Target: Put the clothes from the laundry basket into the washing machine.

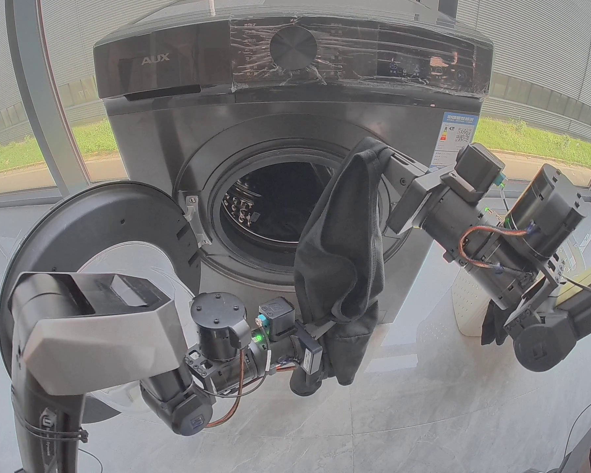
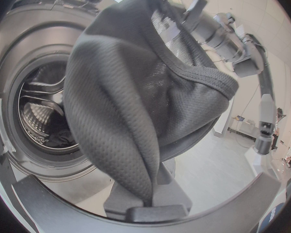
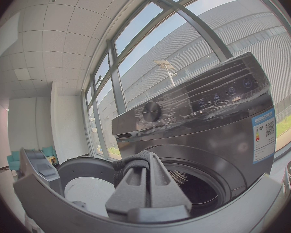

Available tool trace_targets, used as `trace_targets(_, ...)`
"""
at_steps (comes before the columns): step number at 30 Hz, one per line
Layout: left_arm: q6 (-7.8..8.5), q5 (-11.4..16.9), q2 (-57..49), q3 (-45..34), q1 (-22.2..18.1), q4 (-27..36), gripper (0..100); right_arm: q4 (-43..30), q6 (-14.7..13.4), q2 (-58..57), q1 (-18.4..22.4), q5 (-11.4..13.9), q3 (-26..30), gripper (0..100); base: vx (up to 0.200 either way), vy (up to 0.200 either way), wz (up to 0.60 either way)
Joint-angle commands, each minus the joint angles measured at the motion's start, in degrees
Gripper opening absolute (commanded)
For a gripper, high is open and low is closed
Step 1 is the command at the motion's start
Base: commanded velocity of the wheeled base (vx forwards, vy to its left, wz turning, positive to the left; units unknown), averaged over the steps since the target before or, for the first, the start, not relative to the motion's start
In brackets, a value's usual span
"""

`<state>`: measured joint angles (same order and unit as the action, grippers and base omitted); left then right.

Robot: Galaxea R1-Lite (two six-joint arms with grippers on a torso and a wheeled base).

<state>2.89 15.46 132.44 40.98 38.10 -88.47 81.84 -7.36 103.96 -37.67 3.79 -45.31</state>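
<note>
A black mesh garment [image 1: 341, 244] hangs in front of the open drum mouth [image 1: 276, 202] of the dark washing machine [image 1: 177, 126]. My right gripper [image 1: 382, 154] is shut on its top edge, level with the right side of the opening. The right wrist view shows those fingers [image 3: 161, 185] pinched on the dark fabric [image 3: 132, 162]. My left gripper [image 1: 323, 353] is shut on the garment's lower part, below the door opening. In the left wrist view the cloth [image 2: 126, 91] bulges above the closed left gripper [image 2: 148, 202]. Dark clothes [image 2: 58, 138] lie inside the drum.
The round machine door [image 1: 98, 231] stands swung open to the left. A white laundry basket [image 1: 469, 303] sits on the floor to the right of the machine, partly behind my right arm, with a dark cloth [image 1: 492, 323] hanging by it. Pale tiled floor [image 1: 440, 402] lies in front.
</note>
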Motion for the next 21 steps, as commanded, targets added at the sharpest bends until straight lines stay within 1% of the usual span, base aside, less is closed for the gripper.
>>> trace_targets(1,0.19,1.0,-9.3,-6.7,2.9,0.0,0,0.3,-1.9,4.6,4.1,0.3,-2.6,0,0.000,0.000,0.00)
trace_targets(3,0.19,1.4,-12.4,-8.9,3.6,0.0,0,0.5,-3.4,6.3,4.8,0.2,-2.9,0,0.000,0.000,0.00)
trace_targets(5,0.01,1.4,-14.9,-10.5,4.2,0.0,0,1.0,-4.1,7.7,5.5,0.2,-2.9,0,0.000,0.000,0.00)
trace_targets(10,-0.25,1.2,-20.4,-12.9,4.0,0.0,0,1.8,-4.0,11.4,6.3,0.2,-1.0,0,0.000,0.000,0.00)
trace_targets(12,-0.16,1.2,-20.7,-13.0,3.9,0.0,0,2.1,-4.0,11.7,6.1,0.2,-0.5,0,0.000,0.000,0.00)
trace_targets(13,-0.34,1.1,-21.5,-13.2,3.7,0.0,0,2.8,-3.8,12.8,5.8,0.2,1.4,0,0.000,0.000,0.00)
trace_targets(16,-0.08,0.8,-21.5,-13.2,3.5,0.0,0,3.2,-3.4,14.6,5.2,0.2,3.7,0,0.000,0.000,0.00)
trace_targets(21,-0.08,0.6,-21.3,-12.9,3.4,0.0,0,4.7,-3.3,15.6,4.9,0.4,4.4,0,0.000,0.000,0.00)
